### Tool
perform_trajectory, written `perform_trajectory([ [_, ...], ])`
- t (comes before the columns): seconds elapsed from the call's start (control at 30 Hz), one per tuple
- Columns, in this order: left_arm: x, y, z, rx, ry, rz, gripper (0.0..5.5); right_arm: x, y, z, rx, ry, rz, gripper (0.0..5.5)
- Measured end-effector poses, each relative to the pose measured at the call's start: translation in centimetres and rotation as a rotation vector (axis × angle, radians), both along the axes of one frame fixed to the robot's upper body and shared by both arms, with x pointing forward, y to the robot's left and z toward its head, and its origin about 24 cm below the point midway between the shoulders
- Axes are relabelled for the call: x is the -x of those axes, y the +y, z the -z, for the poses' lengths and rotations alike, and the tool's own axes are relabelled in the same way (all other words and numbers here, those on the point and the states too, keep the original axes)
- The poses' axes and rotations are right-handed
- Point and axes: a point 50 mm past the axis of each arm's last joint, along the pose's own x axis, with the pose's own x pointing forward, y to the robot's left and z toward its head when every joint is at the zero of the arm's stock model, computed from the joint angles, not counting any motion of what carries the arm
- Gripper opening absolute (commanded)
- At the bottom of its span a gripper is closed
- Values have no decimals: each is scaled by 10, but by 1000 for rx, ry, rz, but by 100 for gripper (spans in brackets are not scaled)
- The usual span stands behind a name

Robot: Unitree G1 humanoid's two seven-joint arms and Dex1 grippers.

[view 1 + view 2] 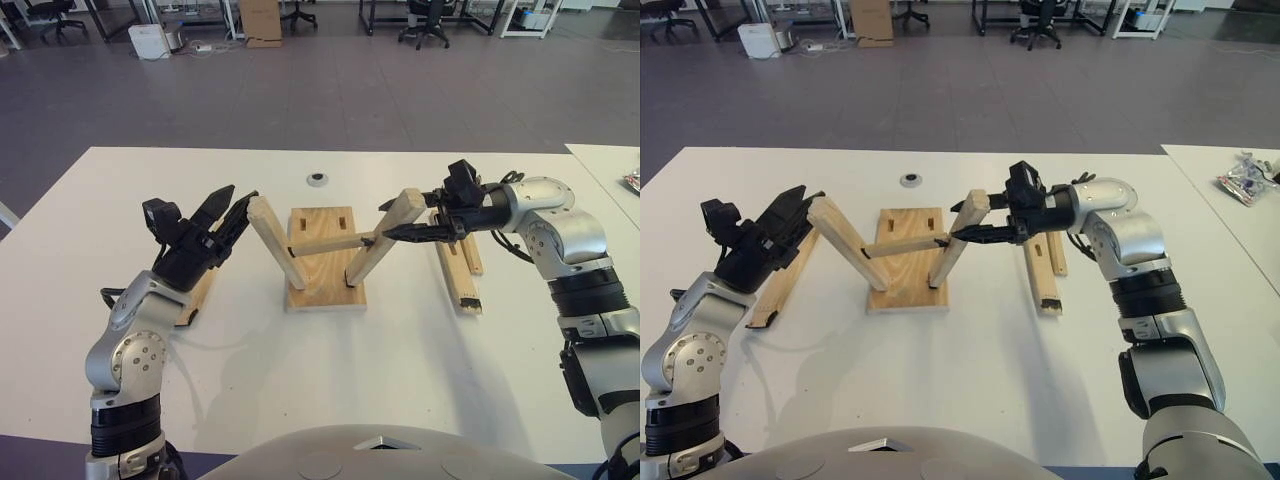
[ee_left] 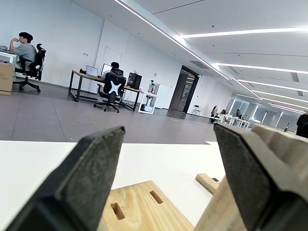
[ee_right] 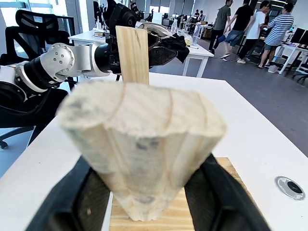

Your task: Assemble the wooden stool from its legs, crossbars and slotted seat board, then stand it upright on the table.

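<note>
The slotted seat board (image 1: 325, 285) lies flat at the table's middle. Over it stands a frame of two pale legs joined by a crossbar (image 1: 330, 243). My right gripper (image 1: 384, 222) is shut on the upper part of the right leg (image 1: 392, 225); that leg's end sits between its fingers (image 3: 91, 202). The left leg (image 1: 275, 240) leans toward my left gripper (image 1: 241, 193), which is open. Its fingers (image 2: 86, 173) stand wide apart, and the leg's top end (image 2: 284, 139) is right beside one of them.
Two loose wooden pieces (image 1: 458, 278) lie on the table under my right arm. Another piece (image 1: 196, 296) lies under my left arm. A small round cap (image 1: 317, 179) sits in the tabletop behind the board. The table's front is bare.
</note>
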Motion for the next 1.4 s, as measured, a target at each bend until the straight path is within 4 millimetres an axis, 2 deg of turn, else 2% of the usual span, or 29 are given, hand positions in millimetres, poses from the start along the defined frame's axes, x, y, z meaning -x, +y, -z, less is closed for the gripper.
perform_trajectory([
  [0.13,-1,-1,0,1,-4,1,342,4,1,-2,31,-23,2,207],
  [0.17,-1,-2,0,2,-6,2,342,5,0,-3,33,-25,3,249],
  [0.2,-2,-2,0,4,-9,3,342,4,0,-2,60,-44,10,268],
  [0.23,-3,-6,-1,5,-17,23,342,5,-6,20,179,5,62,286],
  [0.27,-4,-6,-2,5,-21,23,342,7,-10,35,210,57,81,305],
  [0.33,-6,-9,-3,7,-27,35,342,5,-13,38,214,69,112,344],
  [0.43,-7,-9,-3,8,-23,39,342,-3,-17,31,193,35,159,392],
  [0.5,-7,-11,-2,10,-19,40,342,-9,-20,20,181,11,183,392],
  [0.6,-7,-12,-2,14,-18,40,342,0,-23,14,161,113,126,392],
  [0.7,-7,-14,0,19,-15,48,342,10,-19,13,152,156,68,392],
  [0.8,-7,-16,0,24,-14,50,342,14,-26,20,180,183,89,392],
  [0.97,-3,-23,-2,11,-24,85,342,7,-17,20,9,278,194,392],
  [1.1,9,-31,-3,-43,-8,153,342,6,-18,17,-23,295,243,392],
  [1.3,13,-40,-5,-48,-4,197,342,-7,-37,29,-9,246,400,392],
  [1.4,13,-41,-4,-45,-1,196,342,-14,-46,26,-43,229,479,392],
])
